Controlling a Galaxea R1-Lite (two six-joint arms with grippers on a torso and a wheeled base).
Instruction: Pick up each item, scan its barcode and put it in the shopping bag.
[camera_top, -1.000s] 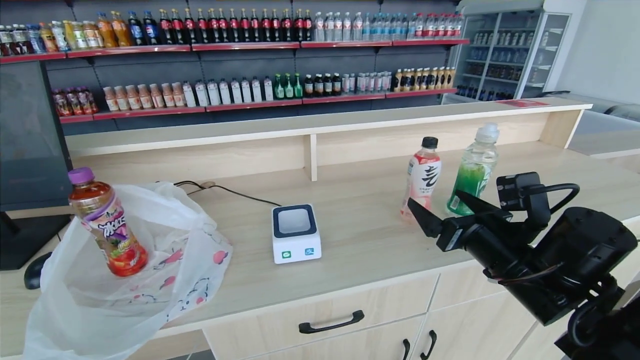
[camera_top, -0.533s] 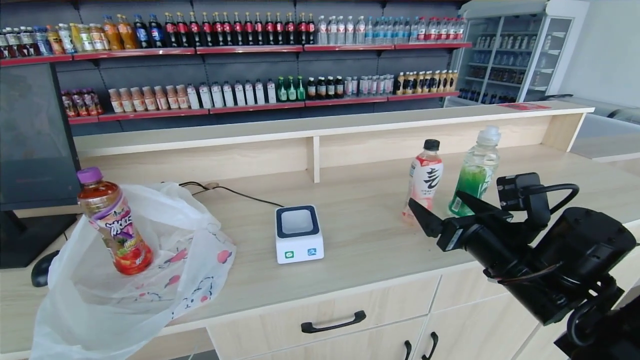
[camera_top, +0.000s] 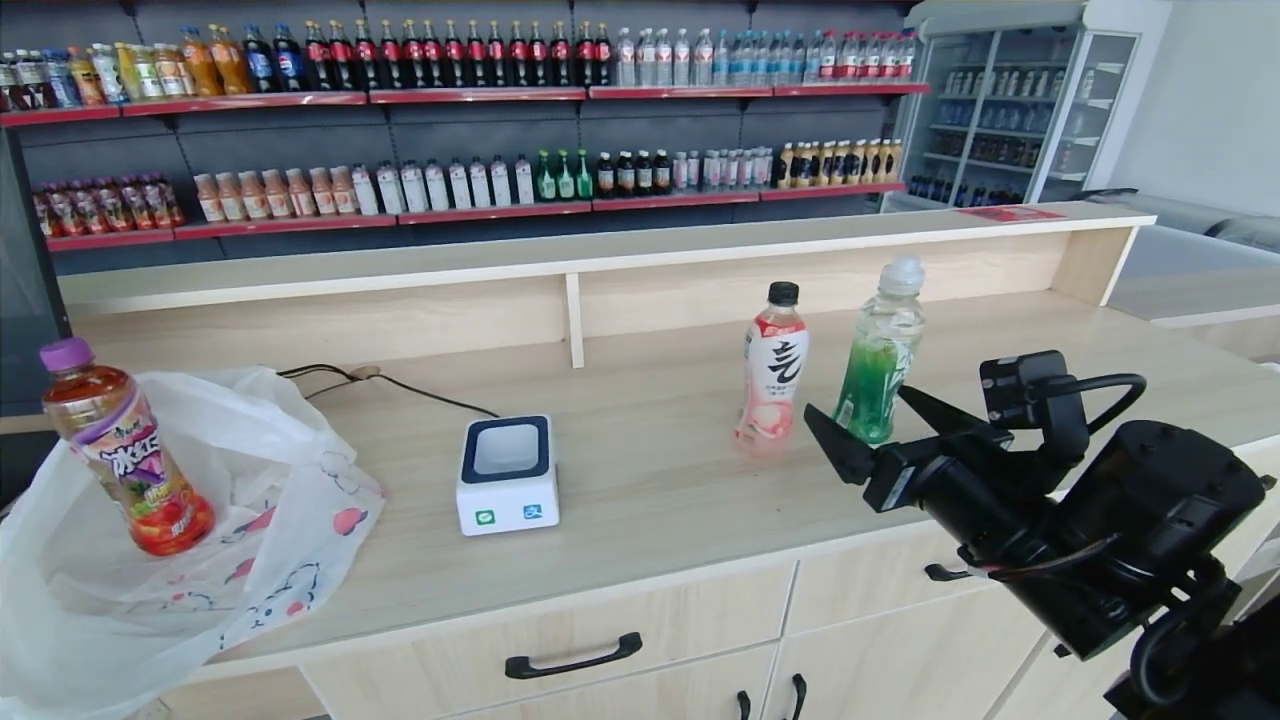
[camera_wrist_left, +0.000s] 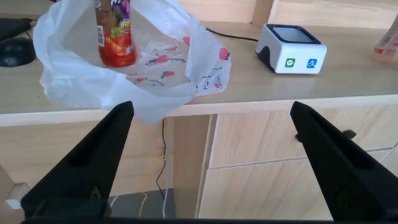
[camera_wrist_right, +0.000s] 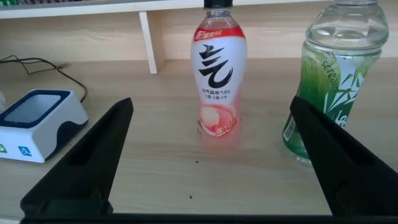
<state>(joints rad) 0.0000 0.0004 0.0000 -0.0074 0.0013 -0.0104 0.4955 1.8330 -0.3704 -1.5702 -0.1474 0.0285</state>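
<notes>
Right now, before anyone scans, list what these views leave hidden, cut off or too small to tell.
1. Pink bottle: barcode not on the side facing the head and right wrist views.
2. Green bottle: lower edge behind the right gripper's finger, right wrist view.
3. Tea bottle: top cut off by the left wrist view's edge.
4. Shopping bag: lower part cut off, head view's edge.
5. Shelf bottles: labels too small, head view.

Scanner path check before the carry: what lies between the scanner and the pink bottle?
Nothing; bare counter runs from scanner to pink bottle, per the head view.
</notes>
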